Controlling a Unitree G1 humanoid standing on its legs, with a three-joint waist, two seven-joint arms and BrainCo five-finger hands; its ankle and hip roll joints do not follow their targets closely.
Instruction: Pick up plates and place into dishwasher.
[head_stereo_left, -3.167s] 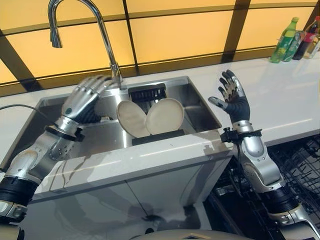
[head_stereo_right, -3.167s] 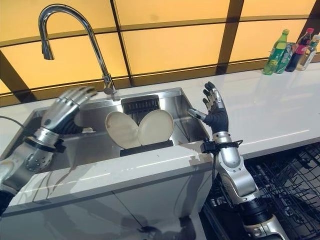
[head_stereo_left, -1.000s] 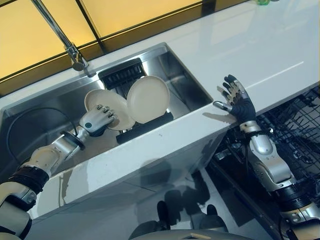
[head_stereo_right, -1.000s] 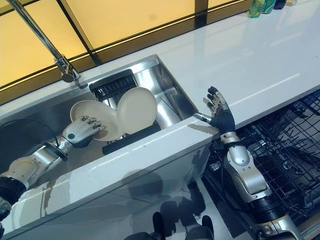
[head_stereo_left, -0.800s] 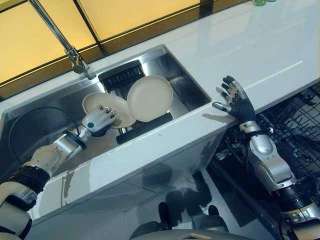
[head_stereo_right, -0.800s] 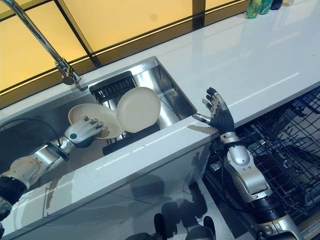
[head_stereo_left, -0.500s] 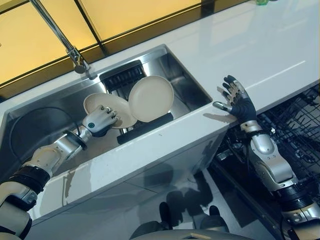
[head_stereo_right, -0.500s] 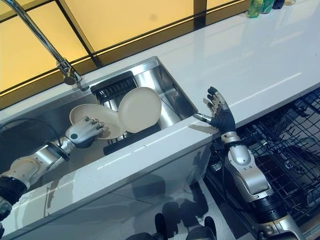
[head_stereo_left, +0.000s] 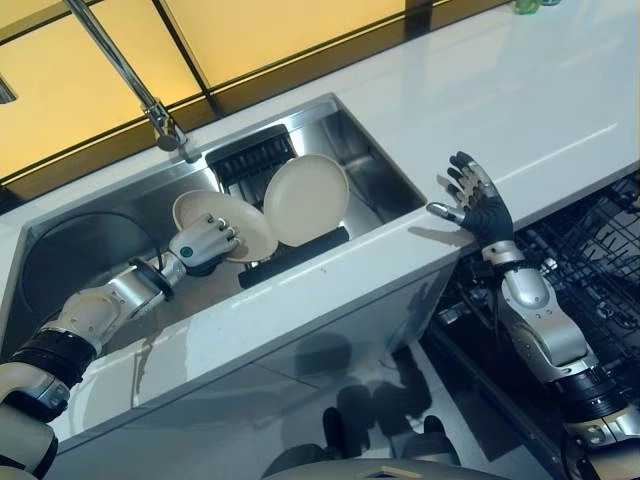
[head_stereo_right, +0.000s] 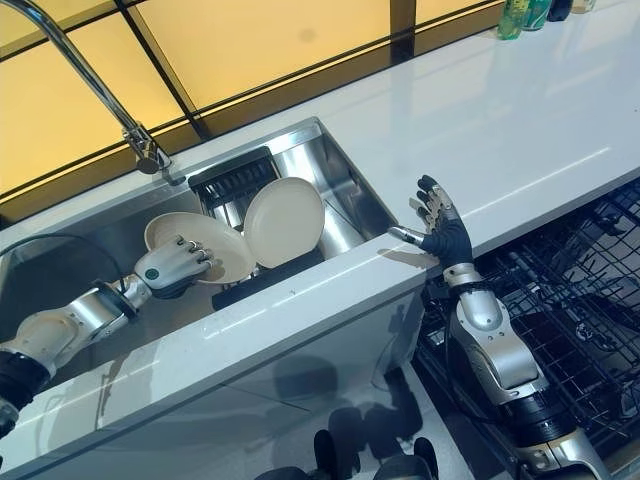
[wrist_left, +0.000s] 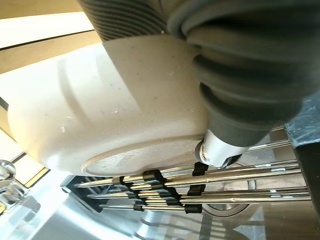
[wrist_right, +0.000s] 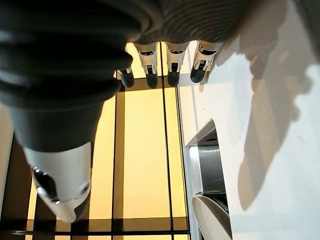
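While my left hand curls its fingers over the rim of the round cream ceramic plate tilted in the black wire rack inside the steel sink, I risk knocking the neighbouring cream plate, which touches it. My right hand hovers spread above the white counter.

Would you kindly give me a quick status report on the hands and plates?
Left hand gripping the left cream round plate in the steel sink. Right hand open above white counter. Second plate racked alongside.

no readable text, labels or numbers
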